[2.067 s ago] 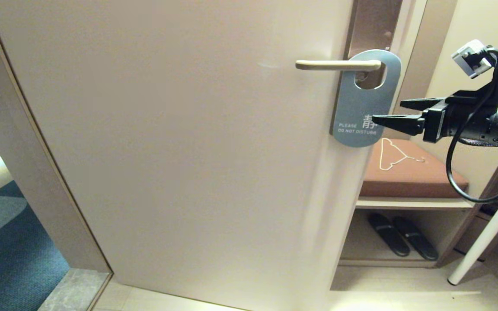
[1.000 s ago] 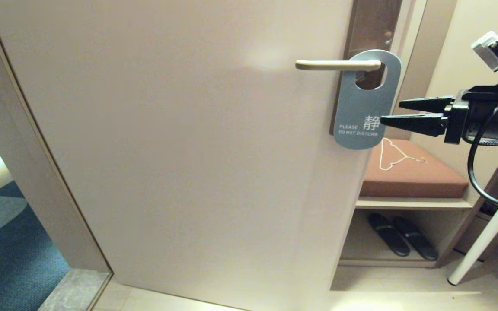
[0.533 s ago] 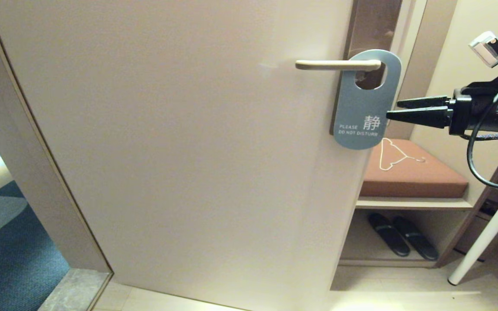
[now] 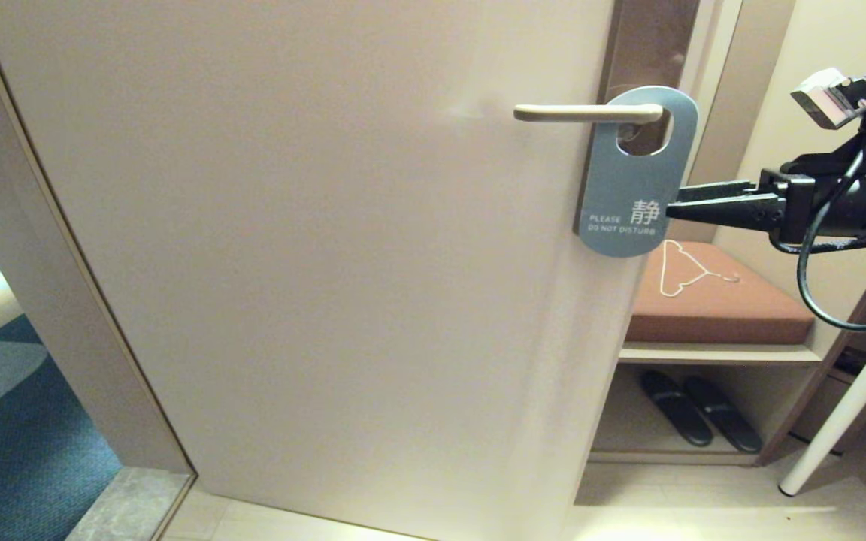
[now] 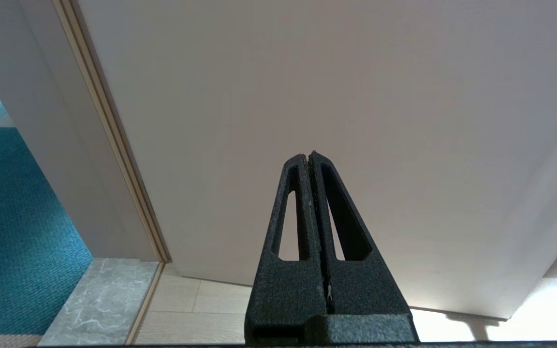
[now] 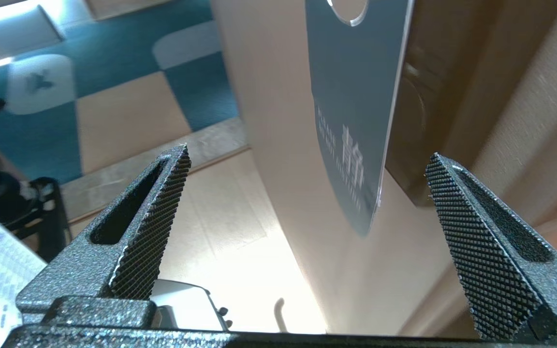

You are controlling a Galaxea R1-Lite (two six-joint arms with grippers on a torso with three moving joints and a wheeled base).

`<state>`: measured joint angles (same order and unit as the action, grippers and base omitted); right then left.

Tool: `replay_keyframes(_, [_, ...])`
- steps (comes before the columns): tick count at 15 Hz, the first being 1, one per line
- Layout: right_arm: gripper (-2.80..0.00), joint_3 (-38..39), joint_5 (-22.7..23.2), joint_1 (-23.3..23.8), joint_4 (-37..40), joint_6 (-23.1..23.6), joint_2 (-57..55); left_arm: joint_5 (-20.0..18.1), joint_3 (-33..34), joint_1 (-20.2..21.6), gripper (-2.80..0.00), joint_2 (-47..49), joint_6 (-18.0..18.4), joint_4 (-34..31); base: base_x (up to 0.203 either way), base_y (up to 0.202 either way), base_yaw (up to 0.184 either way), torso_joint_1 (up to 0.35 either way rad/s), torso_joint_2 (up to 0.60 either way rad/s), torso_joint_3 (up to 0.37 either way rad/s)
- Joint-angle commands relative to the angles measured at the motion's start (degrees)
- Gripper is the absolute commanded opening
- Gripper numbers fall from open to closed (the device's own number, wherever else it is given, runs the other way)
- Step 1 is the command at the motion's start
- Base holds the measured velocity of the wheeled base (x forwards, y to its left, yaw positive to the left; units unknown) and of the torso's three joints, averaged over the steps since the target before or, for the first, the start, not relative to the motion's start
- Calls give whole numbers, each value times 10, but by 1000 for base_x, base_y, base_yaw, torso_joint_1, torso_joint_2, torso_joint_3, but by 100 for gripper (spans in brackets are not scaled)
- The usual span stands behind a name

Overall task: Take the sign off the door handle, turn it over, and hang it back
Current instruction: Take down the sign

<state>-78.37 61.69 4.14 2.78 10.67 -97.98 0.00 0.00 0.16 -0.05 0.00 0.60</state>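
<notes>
Early going, nothing taken off yet: sign (image 4: 637,174) hanging by its oval hole on the door handle (image 4: 587,113), blue-grey DO NOT DISTURB face outward. Right gripper (image 4: 675,205) level at the card's lower right edge, fingers spread wide either side, possibly not touching yet. Left gripper (image 5: 310,159) parked, pressed together, empty. Removal, flip and rehang all ahead.

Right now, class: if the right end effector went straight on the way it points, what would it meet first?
Probably the sign: its lower edge hangs between the open fingers of the right end effector, apparently untouched.
</notes>
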Motion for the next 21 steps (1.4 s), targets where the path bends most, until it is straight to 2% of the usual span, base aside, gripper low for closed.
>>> replay_keyframes(1, [0,-11,19,-3,1,-1,-12,0,0,0,-280,0,0,0,0,0,0,0,0,0])
replay_keyframes(5, [0,-14,82,-6,12,-10,-18,0,0,0,-280,0,0,0,0,0,0,0,0,0])
replay_keyframes(7, [0,-18,95,-12,10,-17,-18,0,0,0,-280,0,0,0,0,0,0,0,0,0])
replay_keyframes(14, [0,-54,87,-29,2,-16,-51,0,0,0,-280,0,0,0,0,0,0,0,0,0])
replay_keyframes(21, [0,-61,62,-32,-54,-16,-81,0,0,0,-280,0,0,0,0,0,0,0,0,0])
